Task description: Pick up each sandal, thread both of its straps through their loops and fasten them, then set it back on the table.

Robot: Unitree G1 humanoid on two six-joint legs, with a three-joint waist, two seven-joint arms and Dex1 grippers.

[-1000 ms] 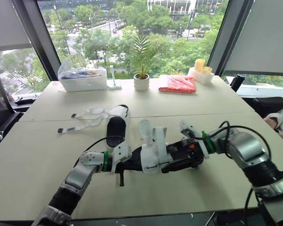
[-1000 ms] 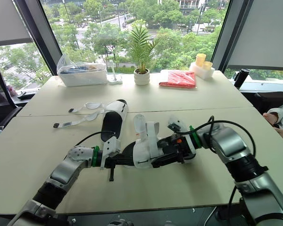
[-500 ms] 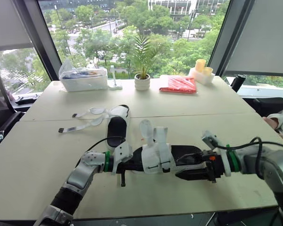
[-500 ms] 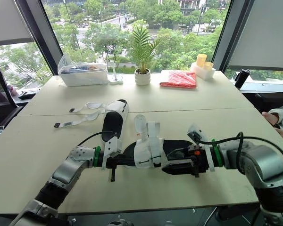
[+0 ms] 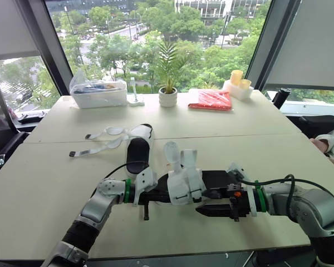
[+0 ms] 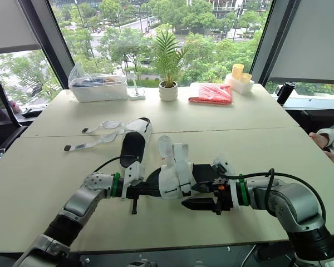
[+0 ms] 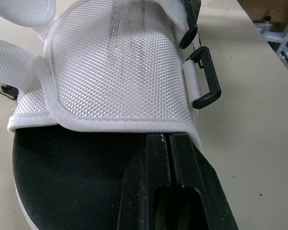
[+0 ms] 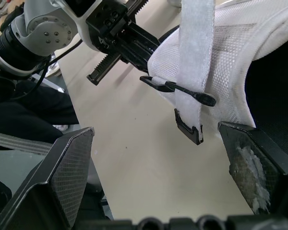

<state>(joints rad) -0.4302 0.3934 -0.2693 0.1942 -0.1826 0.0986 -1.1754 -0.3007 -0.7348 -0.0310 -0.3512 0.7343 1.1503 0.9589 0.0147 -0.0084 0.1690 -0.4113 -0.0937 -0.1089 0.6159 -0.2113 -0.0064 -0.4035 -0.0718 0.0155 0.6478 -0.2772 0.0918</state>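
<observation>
- Your left end effector point(image 5: 162, 196) had its two fingers point(image 7: 156, 163) pressed together. It was clamped on the near sandal point(image 5: 183, 182), with the tips at the hem of the white mesh upper.
- Your right end effector point(image 5: 205, 207) had its fingers point(image 8: 67, 163) wide apart and held nothing. It sat low over the counter point(image 5: 50, 183), just beside the sandal's other end and pointing at it.
- Between those spread fingers, a white strap point(image 8: 196, 52) hung down over the upper and crossed a black loop point(image 8: 182, 88). Its black end tab dangled below. You could not tell from the pictures whether the strap ran through that loop.
- Another loop point(image 7: 205, 79) stood out from the side of the upper in your left wrist view.
- The near sandal sat between your two arms at the near middle of the counter, with two white straps sticking up, one bent over with its end hanging down.
- The second sandal point(image 5: 138, 146) lay farther back on the counter, apart from the first. Its straps point(image 5: 103, 136) were spread flat to your left, unfastened.
</observation>
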